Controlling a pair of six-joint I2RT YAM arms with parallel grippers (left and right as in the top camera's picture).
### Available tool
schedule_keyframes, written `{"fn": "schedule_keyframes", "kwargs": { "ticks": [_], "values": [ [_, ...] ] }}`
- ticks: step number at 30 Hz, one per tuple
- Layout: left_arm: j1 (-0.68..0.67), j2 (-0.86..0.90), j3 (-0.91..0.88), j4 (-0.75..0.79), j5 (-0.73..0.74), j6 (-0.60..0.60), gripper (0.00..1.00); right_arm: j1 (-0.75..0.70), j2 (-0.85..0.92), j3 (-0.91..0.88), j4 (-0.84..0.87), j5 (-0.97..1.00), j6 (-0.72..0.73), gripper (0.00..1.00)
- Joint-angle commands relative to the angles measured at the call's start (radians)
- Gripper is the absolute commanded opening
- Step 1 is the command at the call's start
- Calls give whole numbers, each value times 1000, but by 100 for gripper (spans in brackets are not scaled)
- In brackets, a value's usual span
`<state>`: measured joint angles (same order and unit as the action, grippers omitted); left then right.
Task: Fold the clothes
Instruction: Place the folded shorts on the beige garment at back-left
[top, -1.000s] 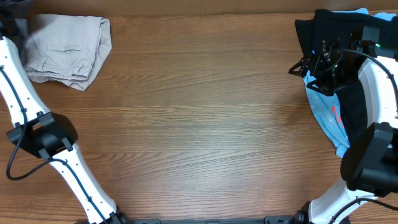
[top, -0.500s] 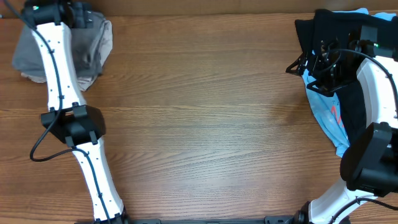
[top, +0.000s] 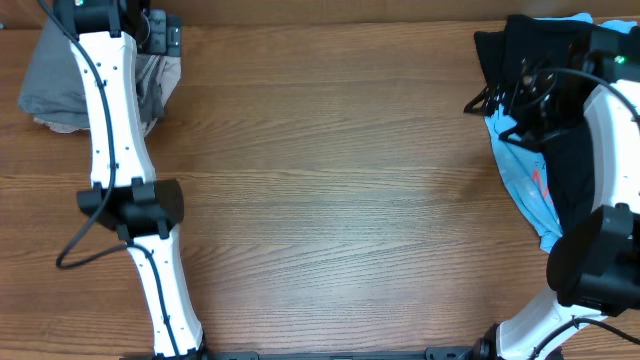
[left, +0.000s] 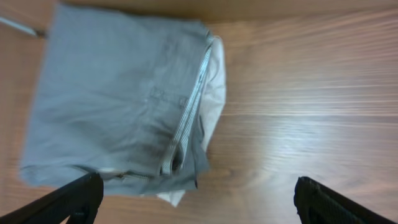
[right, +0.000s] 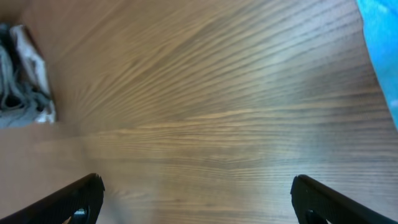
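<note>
Grey shorts (top: 45, 85) lie folded at the far-left corner of the desk (top: 330, 200), with the layered edge and a pale folded garment underneath showing in the left wrist view. Left end effector (left: 196, 200) went from clamped to fully spread within the last second, and its arm swung in over the stack. It's holding nothing now. Reads as a release, so this piece looks done. Right end effector (top: 488, 102) also widened to full. It's empty, hovering at the edge of the pile on the right: black garment (top: 520, 45), light-blue garment (top: 520, 180). Likely next: pull one from that pile.
</note>
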<state>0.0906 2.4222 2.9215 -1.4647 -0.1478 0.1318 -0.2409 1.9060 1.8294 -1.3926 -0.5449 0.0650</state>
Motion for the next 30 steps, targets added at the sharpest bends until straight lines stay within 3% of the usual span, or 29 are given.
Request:
{"fn": "schedule_keyframes", "kwargs": {
  "ticks": [1, 13, 22, 25, 30],
  "values": [
    [-18, -145, 46, -39, 11, -13, 100, 21, -103, 141, -68, -6, -37, 100],
    [-19, -159, 43, -46, 11, -13, 100, 76, -464, 208, -219, 9, 47, 100],
    [-19, -159, 43, -46, 11, -13, 100, 76, -554, 206, -301, 85, 31, 100],
    [-19, -159, 43, -46, 11, -13, 100, 76, -570, 206, -301, 119, -51, 100],
    [-19, -159, 43, -46, 11, -13, 100, 81, -603, 188, -211, 119, -100, 100]
  ]
}}
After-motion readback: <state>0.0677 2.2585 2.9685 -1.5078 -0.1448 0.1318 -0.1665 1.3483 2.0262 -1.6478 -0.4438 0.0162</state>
